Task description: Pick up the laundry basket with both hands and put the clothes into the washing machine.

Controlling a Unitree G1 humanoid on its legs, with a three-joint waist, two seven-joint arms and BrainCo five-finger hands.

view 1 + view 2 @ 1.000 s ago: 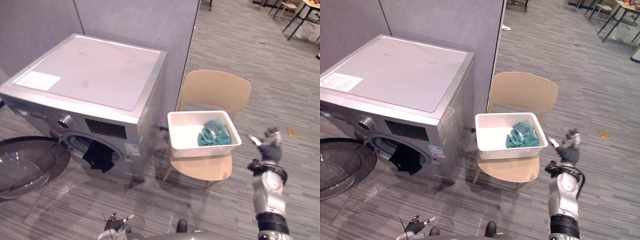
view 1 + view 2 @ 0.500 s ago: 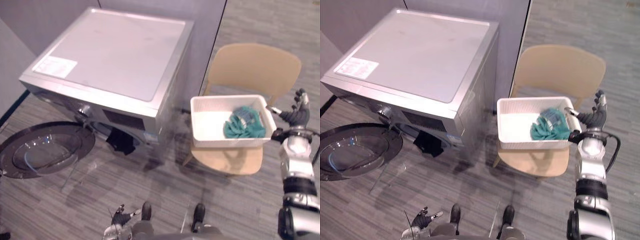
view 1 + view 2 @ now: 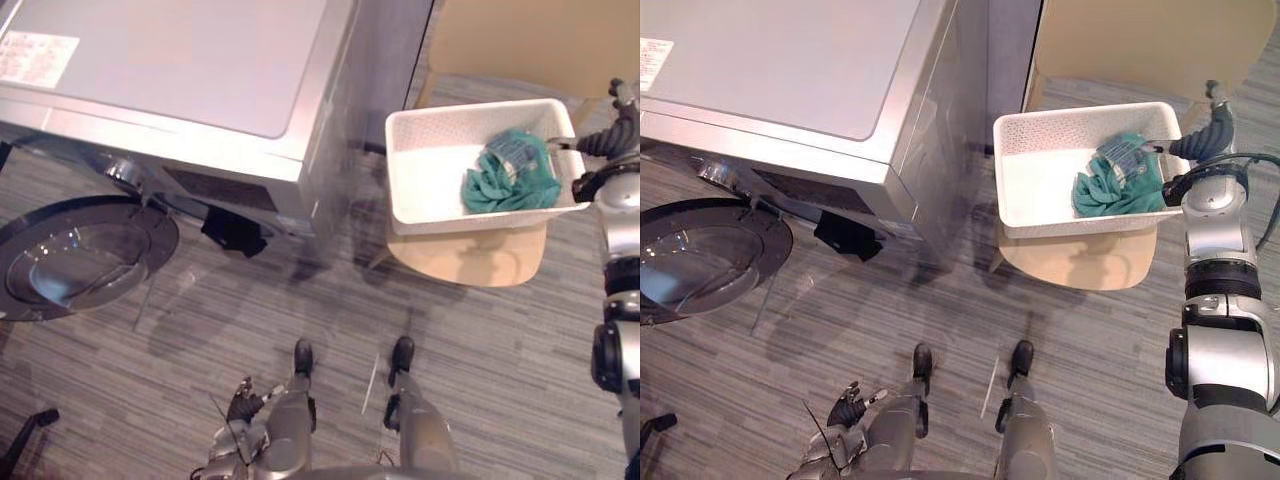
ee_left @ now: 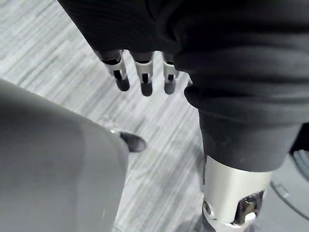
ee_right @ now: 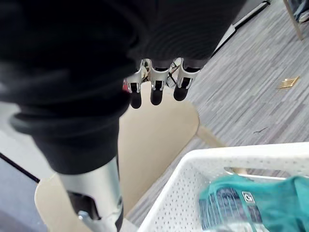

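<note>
the inside of the washing machine (image 3: 790,70) is hidden under its front; a dark cloth (image 3: 845,238) hangs out by the open door (image 3: 700,255). right of the machine, the laundry basket (image 3: 1060,224) of teal clothes (image 3: 1118,185) sits on a chair (image 3: 1090,262) cut off behind. right robot hand (image 3: 1202,128), fingers spread, is at the basket's side away from the machine, contact unclear; left robot hand (image 3: 847,402) hangs relaxed before the machine.

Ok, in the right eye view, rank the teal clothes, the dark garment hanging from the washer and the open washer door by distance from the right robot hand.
From the right robot hand at the basket's right end:
1. Teal clothes, in the basket beside it.
2. Dark garment, hanging from the washer's opening, to the left.
3. Washer door, swung open, farthest left.
</note>
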